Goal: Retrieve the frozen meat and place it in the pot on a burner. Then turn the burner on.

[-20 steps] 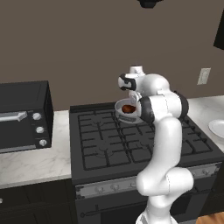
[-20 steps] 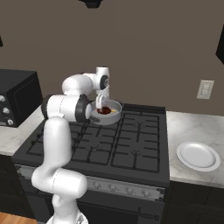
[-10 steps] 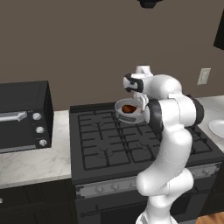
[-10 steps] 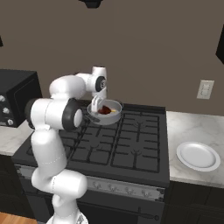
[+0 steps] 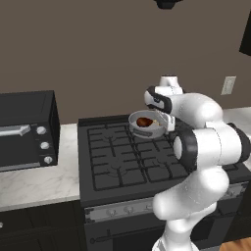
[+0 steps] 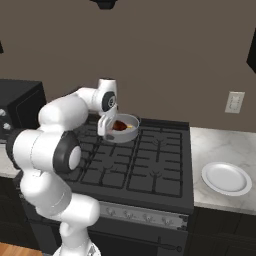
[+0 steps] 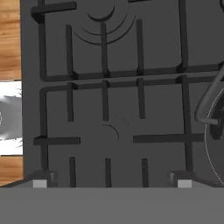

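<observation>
The grey pot (image 5: pixel 145 125) (image 6: pixel 123 128) stands on a back burner of the black stove, and the reddish-brown frozen meat (image 5: pixel 143 121) (image 6: pixel 119 125) lies inside it. My gripper (image 5: pixel 168 123) (image 6: pixel 105 129) hangs just beside the pot's rim, pointing down at the grates. In the hand view its tips (image 7: pixel 111 183) stand wide apart, open, with nothing between them. Below them lies a bare burner (image 7: pixel 112 131), and the pot's edge (image 7: pixel 217 131) shows at the right border. The burner under the pot is mostly hidden by it.
A row of knobs (image 5: pixel 128 211) (image 6: pixel 145 217) runs along the stove's front panel. A black toaster oven (image 5: pixel 24 130) sits on the marble counter to the left. A white round dish (image 6: pixel 226 178) rests on the counter to the right.
The arm's elbow and forearm have swung out toward the cameras. The hand has slid off from above the pot to its side. The meat stays in the pot.
</observation>
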{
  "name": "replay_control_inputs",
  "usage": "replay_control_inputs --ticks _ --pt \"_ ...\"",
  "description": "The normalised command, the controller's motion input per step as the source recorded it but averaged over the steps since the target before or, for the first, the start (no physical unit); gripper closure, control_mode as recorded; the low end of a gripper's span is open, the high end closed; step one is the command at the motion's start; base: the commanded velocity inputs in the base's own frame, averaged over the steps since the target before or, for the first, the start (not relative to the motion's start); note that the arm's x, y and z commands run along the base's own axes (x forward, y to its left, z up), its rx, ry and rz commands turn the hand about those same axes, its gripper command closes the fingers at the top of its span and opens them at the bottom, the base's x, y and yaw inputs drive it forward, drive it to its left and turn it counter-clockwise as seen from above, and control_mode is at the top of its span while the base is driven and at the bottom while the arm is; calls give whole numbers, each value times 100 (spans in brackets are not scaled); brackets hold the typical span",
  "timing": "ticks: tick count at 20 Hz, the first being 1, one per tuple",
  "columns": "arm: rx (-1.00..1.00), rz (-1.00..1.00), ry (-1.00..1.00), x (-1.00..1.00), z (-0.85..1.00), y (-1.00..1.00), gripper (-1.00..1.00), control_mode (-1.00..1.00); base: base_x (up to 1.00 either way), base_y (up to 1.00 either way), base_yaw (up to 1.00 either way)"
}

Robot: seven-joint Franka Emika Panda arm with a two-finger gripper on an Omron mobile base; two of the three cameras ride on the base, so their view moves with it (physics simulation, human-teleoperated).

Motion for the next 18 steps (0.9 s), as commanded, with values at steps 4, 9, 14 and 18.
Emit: replay_control_inputs --ticks 4,9,14,18 --pt "7 0 -6 -59 0 -26 -100 -100 0 0 0" --pt "18 0 -21 -87 11 -3 -100 -100 0 0 0" --pt "16 -3 -20 -99 5 -2 -100 -100 0 0 0" --pt "14 -21 -12 -87 0 -32 -100 -100 0 0 0"
